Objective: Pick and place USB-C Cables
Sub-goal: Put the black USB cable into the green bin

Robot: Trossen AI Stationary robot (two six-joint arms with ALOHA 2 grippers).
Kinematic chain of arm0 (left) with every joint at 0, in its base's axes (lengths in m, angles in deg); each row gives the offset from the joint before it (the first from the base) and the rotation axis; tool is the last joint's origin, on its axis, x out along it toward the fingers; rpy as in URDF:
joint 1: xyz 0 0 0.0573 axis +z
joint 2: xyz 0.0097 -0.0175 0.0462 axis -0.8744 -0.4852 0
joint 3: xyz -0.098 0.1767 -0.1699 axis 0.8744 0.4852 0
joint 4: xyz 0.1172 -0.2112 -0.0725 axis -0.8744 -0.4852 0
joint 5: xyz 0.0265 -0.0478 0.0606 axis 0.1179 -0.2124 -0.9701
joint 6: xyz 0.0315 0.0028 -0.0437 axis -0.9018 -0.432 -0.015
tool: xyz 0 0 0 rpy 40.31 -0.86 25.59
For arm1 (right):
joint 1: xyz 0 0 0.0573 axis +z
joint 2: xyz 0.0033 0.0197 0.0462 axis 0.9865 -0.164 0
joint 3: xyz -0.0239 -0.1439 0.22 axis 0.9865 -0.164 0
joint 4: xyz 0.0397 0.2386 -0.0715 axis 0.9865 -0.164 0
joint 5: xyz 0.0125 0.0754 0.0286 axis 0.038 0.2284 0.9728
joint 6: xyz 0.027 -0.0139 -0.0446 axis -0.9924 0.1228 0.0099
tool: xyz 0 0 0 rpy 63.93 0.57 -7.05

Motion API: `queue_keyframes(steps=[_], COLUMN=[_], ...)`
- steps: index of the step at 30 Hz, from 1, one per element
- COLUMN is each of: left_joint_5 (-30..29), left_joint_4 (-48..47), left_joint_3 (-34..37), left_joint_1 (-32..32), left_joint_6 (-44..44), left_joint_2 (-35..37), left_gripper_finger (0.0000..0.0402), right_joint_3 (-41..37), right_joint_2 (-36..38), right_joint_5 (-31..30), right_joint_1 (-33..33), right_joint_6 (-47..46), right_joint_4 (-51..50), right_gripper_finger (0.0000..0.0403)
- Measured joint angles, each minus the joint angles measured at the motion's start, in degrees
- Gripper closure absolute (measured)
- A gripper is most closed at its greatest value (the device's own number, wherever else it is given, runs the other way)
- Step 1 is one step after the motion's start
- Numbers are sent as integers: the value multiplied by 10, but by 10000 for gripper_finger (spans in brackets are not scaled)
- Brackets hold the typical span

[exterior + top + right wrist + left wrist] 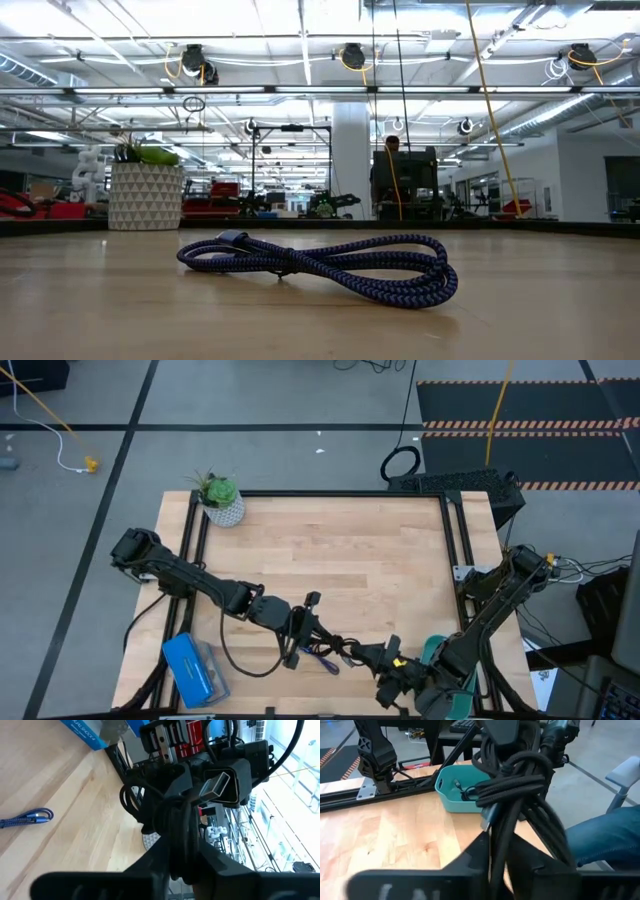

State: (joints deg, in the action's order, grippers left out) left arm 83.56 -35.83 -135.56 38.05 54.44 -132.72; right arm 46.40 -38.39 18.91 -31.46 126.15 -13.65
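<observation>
A black coiled USB-C cable [335,643] hangs between my two grippers, above the table's near middle. My left gripper [305,628] is shut on it from the left and my right gripper [385,658] from the right. The blue-purple cable [330,265] lies flat on the wood below them, also seen in the right wrist view [27,818]. The teal tray [440,782] stands at the near right, partly under my right arm, with another dark cable [462,790] lying inside it. My left gripper [497,845] pinches several strands of the black bundle [502,820] between its two fingers, coming level from the table's left. The bundle is clear of the table and reaches on to the other gripper. My right gripper [177,850] pinches the bundle's other end [172,827] between its fingers, coming from the table's right. A silver connector [217,785] sticks out beyond the coils, and the bundle is off the wood.
A blue box [190,670] lies at the near left corner and a potted plant [220,500] stands at the far left corner. Black rails [455,540] run along the table's sides. Bare wood [340,550] fills the middle and far part.
</observation>
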Motion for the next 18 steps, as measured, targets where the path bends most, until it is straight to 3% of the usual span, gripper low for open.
queue_keyframes(steps=[10, 18], left_joint_5=[-4, -3], left_joint_4=[-11, -58], left_joint_3=[0, 0], left_joint_1=[-27, -48], left_joint_6=[18, 43], left_joint_2=[25, 70], left_gripper_finger=[170, 118], right_joint_3=[0, 0], right_joint_2=[0, 0], right_joint_5=[2, 0], right_joint_1=[3, 5], right_joint_6=[-2, 1], right_joint_4=[4, 30], right_gripper_finger=[385, 386])
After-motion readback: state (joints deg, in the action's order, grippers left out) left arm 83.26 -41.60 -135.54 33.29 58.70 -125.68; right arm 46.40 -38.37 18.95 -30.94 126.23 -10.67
